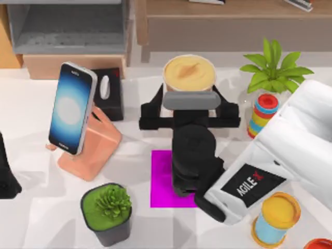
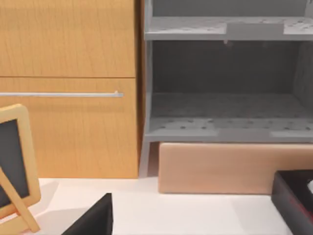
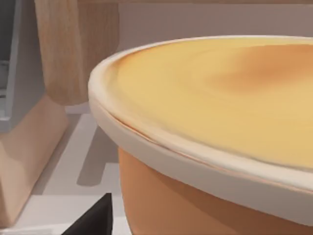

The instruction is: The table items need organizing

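The top view shows the right gripper (image 1: 189,104) spread wide around the cup (image 1: 189,73) at the table's (image 1: 31,104) far side, not visibly clamping it; the right wrist view shows the cup's creamy top close, its base cut off; the smartphone (image 1: 71,108) leans on a stand (image 1: 93,150), the mouse (image 1: 104,87) on a black box (image 1: 111,104); left arm (image 1: 6,171) parked at the left edge, its gripper's opening indiscernible.

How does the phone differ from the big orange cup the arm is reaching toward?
The phone is flat and slim, with a glowing blue-white screen; the cup is round, orange-walled, with a creamy-yellow top. The phone leans tilted on a peach stand at the table's left; the cup stands upright near the middle back. The right pincer sits right at the cup, while nothing is near the phone. Both are off the magenta mat.
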Controlling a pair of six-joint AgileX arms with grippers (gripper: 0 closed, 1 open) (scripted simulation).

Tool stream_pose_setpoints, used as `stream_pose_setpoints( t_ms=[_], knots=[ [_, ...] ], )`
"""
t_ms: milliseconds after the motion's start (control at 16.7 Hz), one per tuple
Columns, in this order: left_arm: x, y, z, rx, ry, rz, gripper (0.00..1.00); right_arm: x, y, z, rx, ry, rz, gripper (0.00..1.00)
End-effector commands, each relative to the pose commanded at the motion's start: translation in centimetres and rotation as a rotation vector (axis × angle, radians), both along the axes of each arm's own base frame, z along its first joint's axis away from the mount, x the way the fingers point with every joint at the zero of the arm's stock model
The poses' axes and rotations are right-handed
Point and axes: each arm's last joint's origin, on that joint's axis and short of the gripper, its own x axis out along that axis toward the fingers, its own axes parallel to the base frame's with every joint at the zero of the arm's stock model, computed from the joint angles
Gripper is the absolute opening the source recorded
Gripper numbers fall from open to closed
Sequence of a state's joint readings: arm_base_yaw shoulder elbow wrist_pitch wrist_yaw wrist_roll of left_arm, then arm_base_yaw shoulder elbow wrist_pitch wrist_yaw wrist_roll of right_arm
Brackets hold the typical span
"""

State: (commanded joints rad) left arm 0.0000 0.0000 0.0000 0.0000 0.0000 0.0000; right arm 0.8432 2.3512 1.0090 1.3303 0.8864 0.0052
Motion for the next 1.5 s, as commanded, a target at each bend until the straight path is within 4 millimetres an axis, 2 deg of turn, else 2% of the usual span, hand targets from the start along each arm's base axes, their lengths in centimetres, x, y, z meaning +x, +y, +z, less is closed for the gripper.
stream_pose_setpoints(
  t_ms=[60, 840, 1500],
  knots=[
    [0.00, 0.00, 0.00, 0.000, 0.000, 0.000, 1.00, 0.00, 0.00, 0.00, 0.000, 0.000, 0.000, 1.00],
    [0.00, 0.00, 0.00, 0.000, 0.000, 0.000, 1.00, 0.00, 0.00, 0.00, 0.000, 0.000, 0.000, 0.02],
    [0.00, 0.00, 0.00, 0.000, 0.000, 0.000, 1.00, -0.09, 0.10, 0.38, 0.003, -0.001, 0.003, 0.00]
  ],
)
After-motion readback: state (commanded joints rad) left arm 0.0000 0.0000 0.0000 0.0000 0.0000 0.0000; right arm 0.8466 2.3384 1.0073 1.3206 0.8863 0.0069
